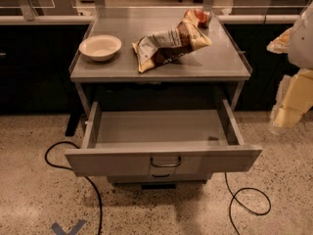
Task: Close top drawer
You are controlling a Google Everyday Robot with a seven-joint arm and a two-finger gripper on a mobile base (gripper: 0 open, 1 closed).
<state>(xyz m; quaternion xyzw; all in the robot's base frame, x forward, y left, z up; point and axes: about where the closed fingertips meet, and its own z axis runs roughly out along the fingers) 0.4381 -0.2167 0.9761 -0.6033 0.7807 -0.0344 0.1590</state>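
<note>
The top drawer (pixel 161 129) is a wide shallow grey metal drawer, pulled far out from under the grey cabinet top (pixel 225 60) and empty inside. Its flat front panel (pixel 107 163) faces me, with a small metal loop handle (pixel 165 162) at its centre. My gripper (pixel 288 115) hangs at the right edge of the view, to the right of the drawer's right side and apart from it, higher than the drawer. Part of my pale arm (pixel 303 38) shows above it.
On the cabinet top lie a white bowl (pixel 100 47) at the left and crumpled chip bags (pixel 168 42) in the middle. A lower drawer's front (pixel 159 179) shows below the open one. Black cables (pixel 73 168) loop on the speckled floor left and right (pixel 249 199).
</note>
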